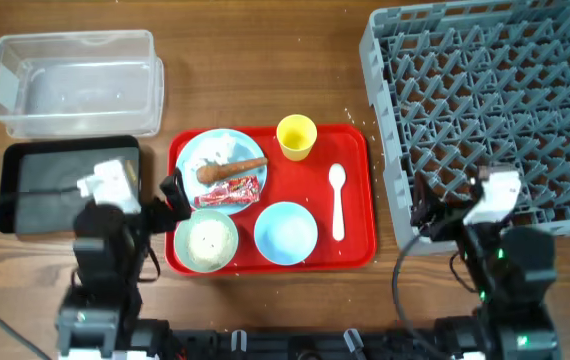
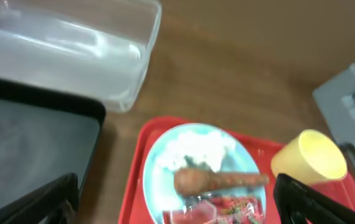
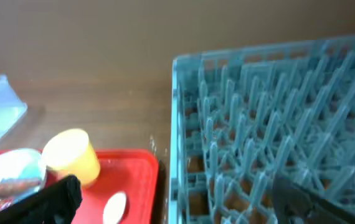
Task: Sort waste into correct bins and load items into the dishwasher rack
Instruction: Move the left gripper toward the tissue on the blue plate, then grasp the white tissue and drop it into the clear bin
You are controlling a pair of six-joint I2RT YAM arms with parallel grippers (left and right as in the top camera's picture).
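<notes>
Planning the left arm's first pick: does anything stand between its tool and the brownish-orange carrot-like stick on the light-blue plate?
Nothing visible does. The open left tool hangs at the left edge of the red plastic tray; the brownish-orange carrot-like stick lies uncovered on the wide light-blue plate, with crumpled white tissue and small red printed wrapper beside it.

red tray (image 1: 353, 215), yellow cup (image 1: 296, 136), grey rack (image 1: 485, 100)

tub (image 1: 75, 85) L, tray (image 1: 355, 150) ctr (cup (image 1: 296, 136) on it), rack (image 1: 485, 90) R
</notes>
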